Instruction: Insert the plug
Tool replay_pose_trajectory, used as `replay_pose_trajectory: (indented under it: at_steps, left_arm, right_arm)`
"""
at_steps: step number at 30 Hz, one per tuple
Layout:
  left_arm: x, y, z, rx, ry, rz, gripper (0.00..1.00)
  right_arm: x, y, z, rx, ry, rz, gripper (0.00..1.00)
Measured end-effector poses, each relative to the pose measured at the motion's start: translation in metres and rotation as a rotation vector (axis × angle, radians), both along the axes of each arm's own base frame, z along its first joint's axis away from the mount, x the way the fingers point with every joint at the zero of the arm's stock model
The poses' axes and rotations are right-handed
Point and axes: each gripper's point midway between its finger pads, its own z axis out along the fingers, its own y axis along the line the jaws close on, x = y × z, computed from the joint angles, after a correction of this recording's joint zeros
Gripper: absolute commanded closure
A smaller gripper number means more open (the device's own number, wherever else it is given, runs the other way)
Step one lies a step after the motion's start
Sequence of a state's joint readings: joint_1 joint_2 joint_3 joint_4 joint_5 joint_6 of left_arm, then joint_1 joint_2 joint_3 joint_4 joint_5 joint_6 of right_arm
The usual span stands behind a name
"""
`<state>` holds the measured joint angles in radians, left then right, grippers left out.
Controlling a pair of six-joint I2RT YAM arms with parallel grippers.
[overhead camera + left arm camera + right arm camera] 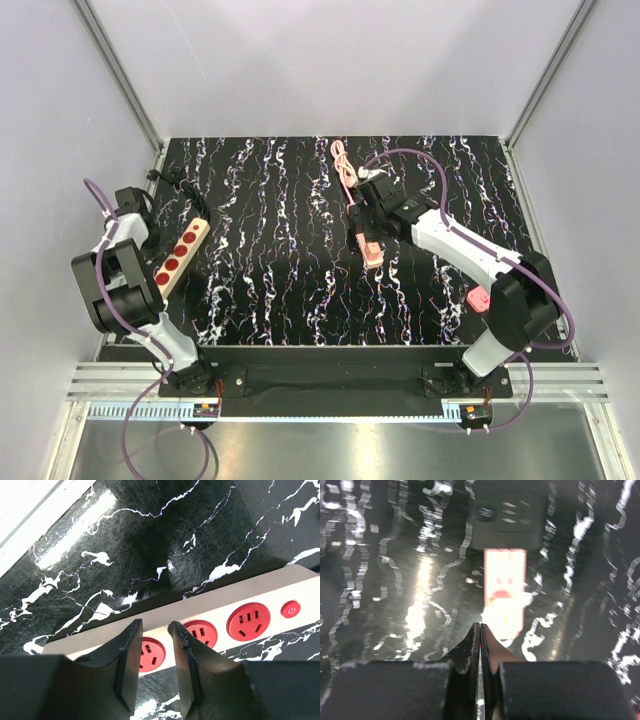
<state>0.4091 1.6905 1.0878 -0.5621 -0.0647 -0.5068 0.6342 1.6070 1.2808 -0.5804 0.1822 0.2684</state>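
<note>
Plug [478, 298] appears to lie loose on the bench [280, 300] at four o'clock, beside the right arm's elbow, held by nothing. At nine o'clock the left claw [153, 627] hangs released over the beige strip [260, 597]. Near centre, the right claw [479, 630] is clenched empty above the pink power strip [505, 587]. Pickup looks not yet done; the next move calls for opening that claw and reaching back to the plug.
</note>
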Motion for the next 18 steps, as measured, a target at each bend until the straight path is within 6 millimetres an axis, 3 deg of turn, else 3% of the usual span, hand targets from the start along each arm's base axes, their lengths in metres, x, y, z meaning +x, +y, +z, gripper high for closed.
replay_pose_trajectory:
  at_steps: [6,10,13,18]
  left_arm:
    - [0.0,-0.003,-0.001,0.025,-0.049,0.006,0.63]
    - [0.0,-0.006,-0.001,0.027,-0.085,0.014,0.62]
    - [0.001,-0.011,0.0,0.012,-0.106,0.014,0.6]
    - [-0.001,-0.023,0.002,-0.012,-0.099,-0.005,0.55]
  right_arm:
    - [-0.007,-0.018,-0.019,-0.042,0.057,-0.027,0.97]
    - [-0.014,-0.018,-0.052,-0.061,0.121,-0.021,1.0]
    - [-0.002,-0.009,-0.051,-0.029,0.08,-0.026,1.0]
    - [0.001,-0.008,-0.05,-0.018,0.063,-0.029,0.99]
